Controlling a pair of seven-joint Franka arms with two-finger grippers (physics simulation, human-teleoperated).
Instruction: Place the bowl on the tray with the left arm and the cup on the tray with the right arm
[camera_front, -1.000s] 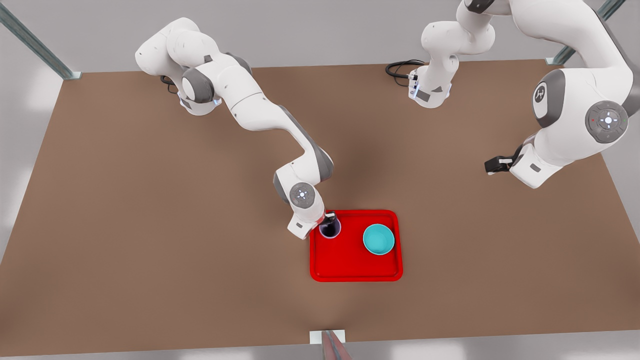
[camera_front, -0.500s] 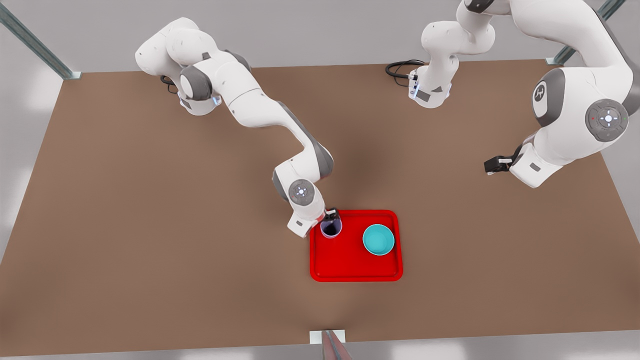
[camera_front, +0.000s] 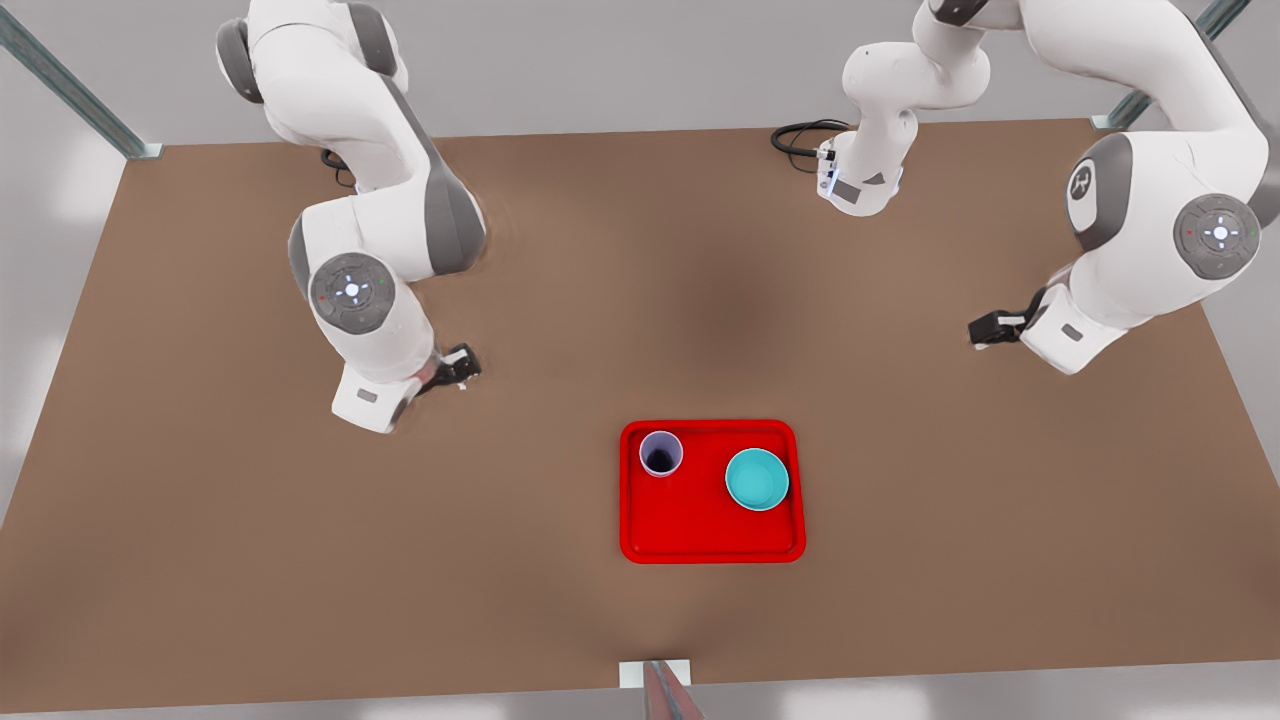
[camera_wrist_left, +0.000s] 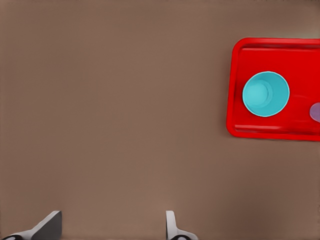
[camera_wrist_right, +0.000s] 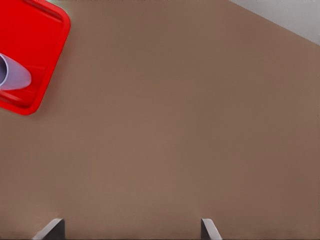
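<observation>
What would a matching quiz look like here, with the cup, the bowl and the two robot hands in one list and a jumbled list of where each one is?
Things:
1. cup
2. bowl
3. left hand
4. right hand

Places:
a. open, over the bare table, off to the front view's right of the tray
b. standing on the tray, in a corner on the front view's left
c. open, over the bare table, off to the front view's left of the tray
d. sitting on the tray, near its rim on the front view's right

Pairs: 1-b, 2-d, 3-a, 4-c
</observation>
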